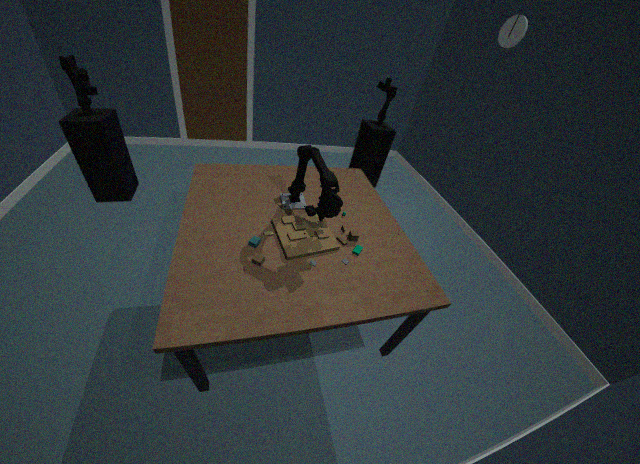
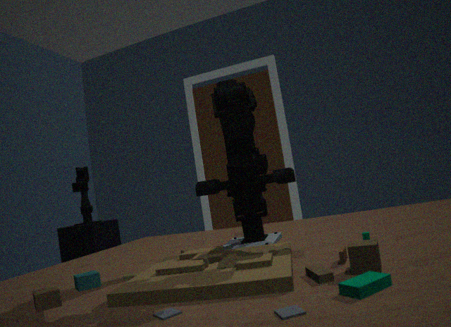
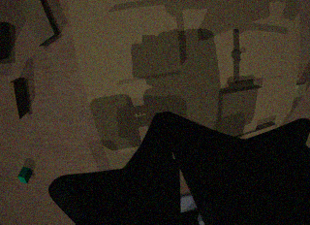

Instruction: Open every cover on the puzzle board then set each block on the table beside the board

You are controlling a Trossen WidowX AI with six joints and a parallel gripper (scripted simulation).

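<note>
The tan puzzle board (image 1: pixel 310 252) (image 2: pixel 200 293) lies on the table. Raised tan covers show on it: one at the front left (image 1: pixel 296 235) (image 2: pixel 182 267), one at the right (image 1: pixel 322 235) (image 2: pixel 254 261), and others behind. The wrist view shows a slot with a pin (image 3: pixel 236 54) beside a shadowed recess (image 3: pixel 237 109); shadow hides whether any well holds a block. A teal block (image 1: pixel 254 241) (image 2: pixel 87 280) rests left of the board, a green block (image 1: pixel 357 250) (image 2: pixel 365 285) right of it. My gripper (image 1: pixel 321 219) (image 3: pixel 167 114) is shut and empty above the board's rear part.
A tan block (image 1: pixel 258 260) (image 2: pixel 47 299) lies at the front left. Several brown pieces, including a tall one (image 2: pixel 363 257), and a small green cube (image 1: pixel 344 213) (image 2: pixel 366 235) (image 3: pixel 24 175) are at the right. Two grey plates (image 2: pixel 167 313) (image 2: pixel 290 311) lie in front.
</note>
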